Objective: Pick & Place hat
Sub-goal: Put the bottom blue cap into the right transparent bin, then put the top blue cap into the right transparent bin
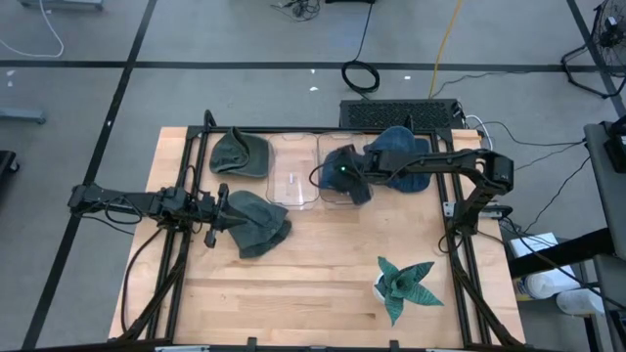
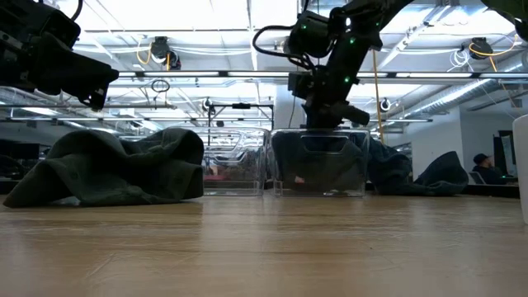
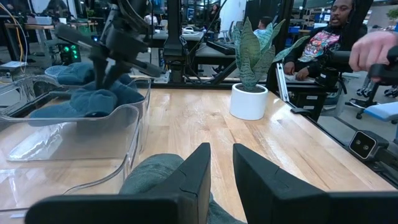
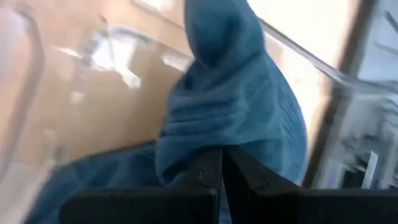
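Light wooden table point(image 1: 323, 303) carries two clear plastic bins side by side at the far edge: left bin point(image 1: 291, 179) looks empty, right bin point(image 1: 337, 176) has a dark blue knit hat point(image 4: 236, 118) draped into it. Another blue hat point(image 1: 399, 149) lies just right of that bin, a grey-green hat point(image 1: 240, 154) lies left of the bins, and a second grey-green hat point(image 1: 256, 221) sits in front of them. Potted green striped plant point(image 1: 401, 284) stands well apart near the front right. Right gripper point(image 1: 344, 174) is over the right bin, fingers clenched on a fold of the dark blue hat. Left gripper point(image 1: 223, 210) hangs at the front grey-green hat, fingers narrowly apart; can't tell if it grips cloth. Step looks like the placing of the blue hat in the bin; next likely needs the right fingers released, then lift clear without dragging fabric out.
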